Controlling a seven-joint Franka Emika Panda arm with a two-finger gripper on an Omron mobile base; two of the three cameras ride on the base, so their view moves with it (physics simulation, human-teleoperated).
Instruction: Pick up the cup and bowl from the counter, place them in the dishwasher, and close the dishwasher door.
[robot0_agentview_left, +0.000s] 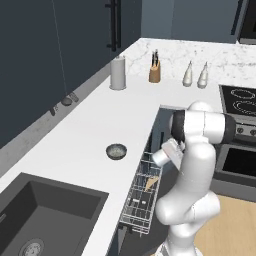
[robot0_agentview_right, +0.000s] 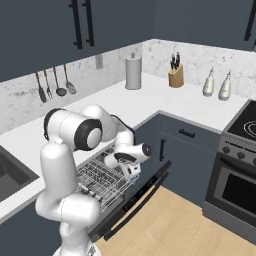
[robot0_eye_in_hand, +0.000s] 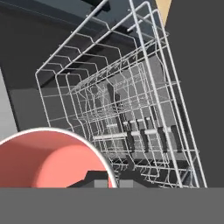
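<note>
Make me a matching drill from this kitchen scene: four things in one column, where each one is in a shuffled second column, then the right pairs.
Things:
1. cup
2. bowl
3. rack
4. knife block

Places:
A. on the counter near its front edge, beside the open dishwasher
B. in the back corner, against the backsplash
C. pulled out over the lowered dishwasher door
D. held by the gripper above the wire rack

Pairs: 1-D, 2-A, 3-C, 4-B
</note>
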